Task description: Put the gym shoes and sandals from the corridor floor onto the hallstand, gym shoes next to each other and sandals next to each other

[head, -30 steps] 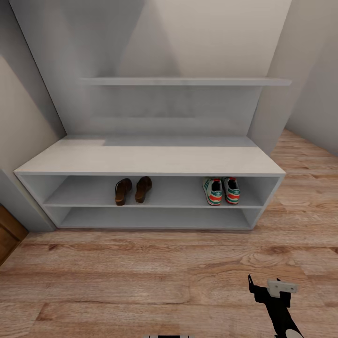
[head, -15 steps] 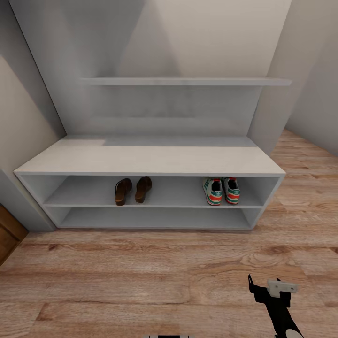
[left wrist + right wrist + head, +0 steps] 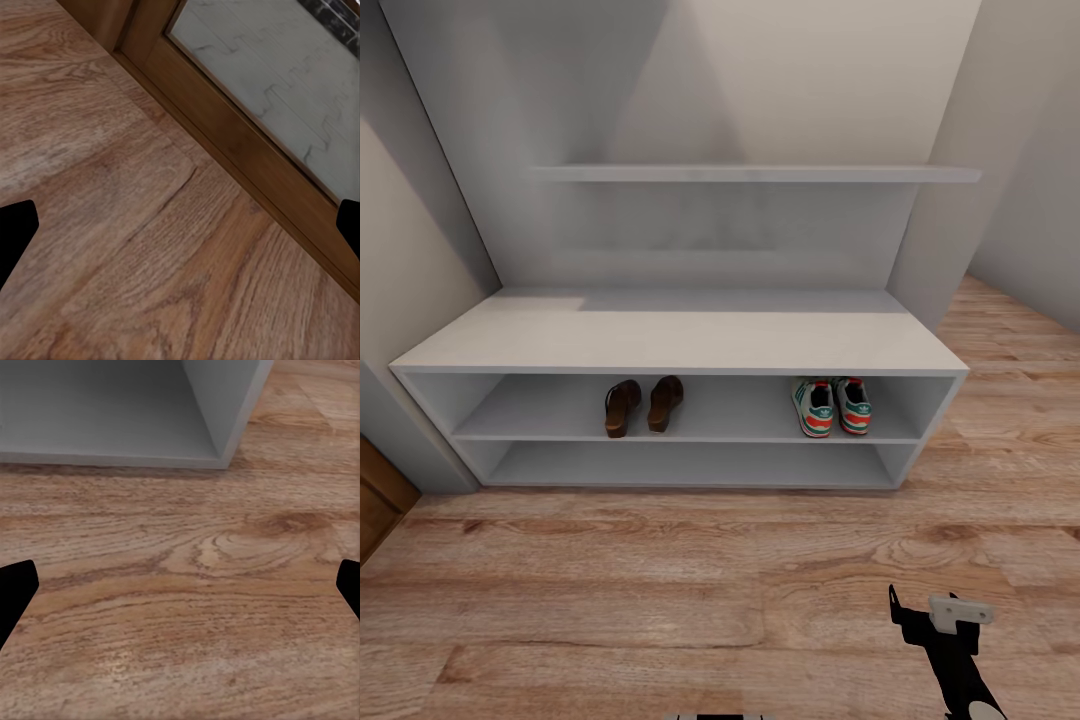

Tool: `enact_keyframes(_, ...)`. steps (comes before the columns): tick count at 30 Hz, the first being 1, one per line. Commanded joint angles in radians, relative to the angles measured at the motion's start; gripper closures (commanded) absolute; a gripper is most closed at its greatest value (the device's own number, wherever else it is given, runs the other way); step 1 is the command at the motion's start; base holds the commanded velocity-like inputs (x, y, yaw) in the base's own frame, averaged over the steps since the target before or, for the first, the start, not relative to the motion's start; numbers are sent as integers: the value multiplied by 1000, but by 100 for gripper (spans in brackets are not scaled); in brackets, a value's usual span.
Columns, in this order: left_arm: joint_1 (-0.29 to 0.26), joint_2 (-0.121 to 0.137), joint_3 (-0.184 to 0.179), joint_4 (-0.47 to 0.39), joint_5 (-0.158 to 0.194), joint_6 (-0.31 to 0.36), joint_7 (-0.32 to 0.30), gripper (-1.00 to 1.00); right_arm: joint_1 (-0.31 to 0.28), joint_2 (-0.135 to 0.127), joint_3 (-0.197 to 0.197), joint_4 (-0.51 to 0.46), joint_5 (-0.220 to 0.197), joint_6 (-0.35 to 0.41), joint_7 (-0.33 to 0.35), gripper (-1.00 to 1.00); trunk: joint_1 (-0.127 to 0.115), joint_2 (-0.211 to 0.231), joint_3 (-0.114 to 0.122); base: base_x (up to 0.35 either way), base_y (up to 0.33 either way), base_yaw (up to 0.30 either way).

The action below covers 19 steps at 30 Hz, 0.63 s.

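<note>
Sandals [image 3: 644, 405] and gym shoes [image 3: 832, 405] are already sitting in pairs on the rack's [image 3: 680, 345] upper shelf, heels outward, far ahead of the right gripper [image 3: 940, 615]; both arms' jaws are standing apart, holding nothing.

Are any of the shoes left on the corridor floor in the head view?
No: both sandals and both gym shoes sit on the hallstand's upper shelf tier.

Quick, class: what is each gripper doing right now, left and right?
Left gripper: open, holding nothing, over the wood floor.
Right gripper: open, holding nothing.
</note>
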Motion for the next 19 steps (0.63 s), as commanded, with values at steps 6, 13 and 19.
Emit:
enact_keyframes(6,-1,0,0,-1,-3,-1,6,-100,0,0,-1,0,10,-2,-3,-100,0,0,-1,0,0,0)
enact_keyframes(13,-1,1,0,-1,-2,-1,6,-100,0,0,-1,0,10,-2,-3,-100,0,0,-1,0,0,0)
enact_keyframes(19,-1,1,0,-1,-1,-1,5,-100,0,0,-1,0,10,-2,-3,-100,0,0,-1,0,0,0)
